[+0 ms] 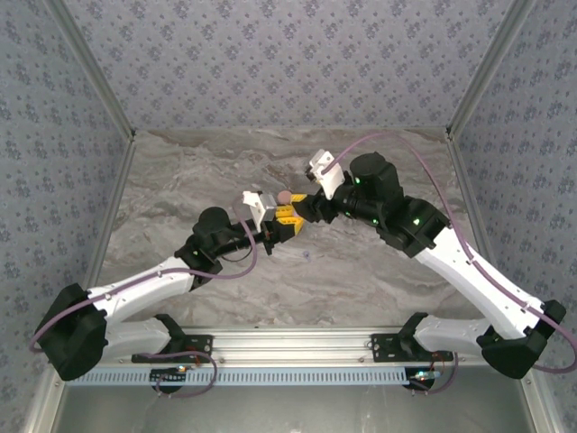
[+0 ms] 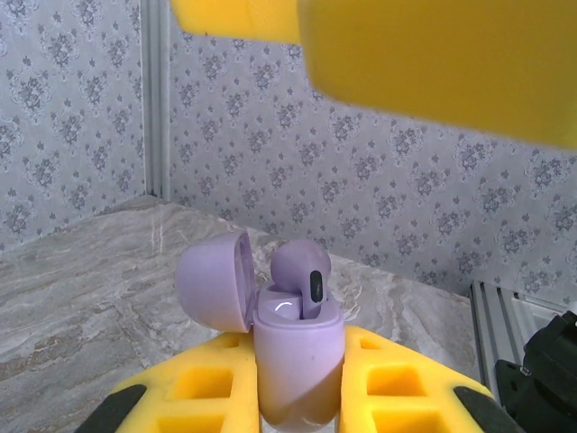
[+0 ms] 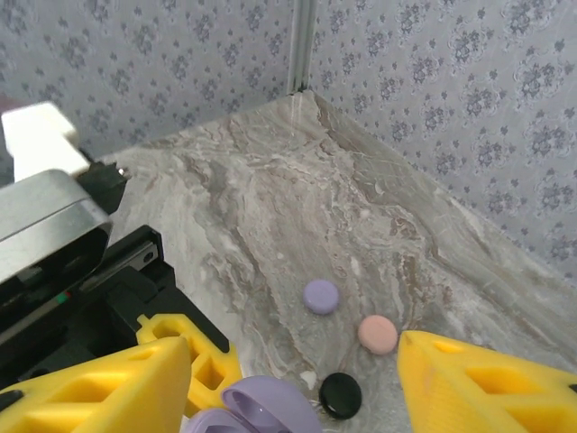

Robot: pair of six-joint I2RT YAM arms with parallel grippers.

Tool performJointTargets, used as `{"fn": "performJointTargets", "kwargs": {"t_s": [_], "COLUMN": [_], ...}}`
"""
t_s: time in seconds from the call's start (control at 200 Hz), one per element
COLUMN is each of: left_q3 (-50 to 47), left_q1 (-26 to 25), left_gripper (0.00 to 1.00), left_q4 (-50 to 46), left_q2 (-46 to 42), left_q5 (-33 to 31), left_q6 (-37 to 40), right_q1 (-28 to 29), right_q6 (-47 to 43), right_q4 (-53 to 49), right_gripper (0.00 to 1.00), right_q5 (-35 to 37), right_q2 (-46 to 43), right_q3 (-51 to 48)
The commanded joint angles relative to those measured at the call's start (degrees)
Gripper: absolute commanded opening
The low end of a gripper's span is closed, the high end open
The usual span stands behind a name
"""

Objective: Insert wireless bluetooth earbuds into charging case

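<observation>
The left gripper (image 1: pixel 282 216) is clamped on the lavender case (image 2: pixel 300 361). The case's lid (image 2: pixel 214 280) hangs open to the left, and one earbud (image 2: pixel 302 269) stands in it. The right gripper (image 3: pixel 293 361) hangs just above with its fingers spread, touching nothing. Just ahead of it lie black (image 3: pixel 341 394), pink (image 3: pixel 377 334) and lavender (image 3: pixel 321 296) discs. Past them the marbled desk (image 3: pixel 270 207) runs to the corner of the patterned walls (image 3: pixel 180 54).

1. Left arm (image 1: pixel 144 293) and right arm (image 1: pixel 478 271) are presenting white links with black joint housings.
2. Lavender cables (image 1: pixel 397 137) are running along both.
3. Fingers (image 2: pixel 397 392) are showing yellow, with square pockets.
4. Green lights (image 1: pixel 358 180) are glowing on the right arm.
5. White mounts (image 1: pixel 322 169) are sitting at the wrists.
</observation>
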Motion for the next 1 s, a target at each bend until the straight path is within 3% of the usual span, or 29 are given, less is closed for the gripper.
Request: {"fn": "performJointTargets", "kwargs": {"t_s": [0.0,0.22,0.38,0.745,0.994], "left_q3": [0.16,-1.06,-1.97,-1.85,-1.84], "left_q1": [-0.31,-0.33,-0.3,-0.34,-0.35], "left_gripper": [0.0,0.0,0.0,0.0,0.0], "left_q4": [3.61,5.76,7.82,8.17,7.79], "left_q2": [-0.25,-0.89,-1.16,-1.24,-1.29], "left_q5": [-0.38,-1.5,-2.21,-2.08,-2.33], "left_q6": [-0.58,-0.91,-1.68,-2.46,-2.27], "right_q1": [-2.22,-9.37,-10.11,-6.19,-4.33], "right_q6": [6.16,16.41,23.24,26.13,25.92], "right_q4": [-2.18,-6.17,-6.31,-5.41,-6.5], "right_gripper": [0.67,0.67,0.71,0.66,0.64], "right_q5": [-4.22,-12.95,-19.4,-20.02,-16.78], "right_q2": [-2.12,-5.59,-6.77,-3.57,-1.67], "right_q3": [1.78,-0.28,-2.76,-3.66,-3.23]}}
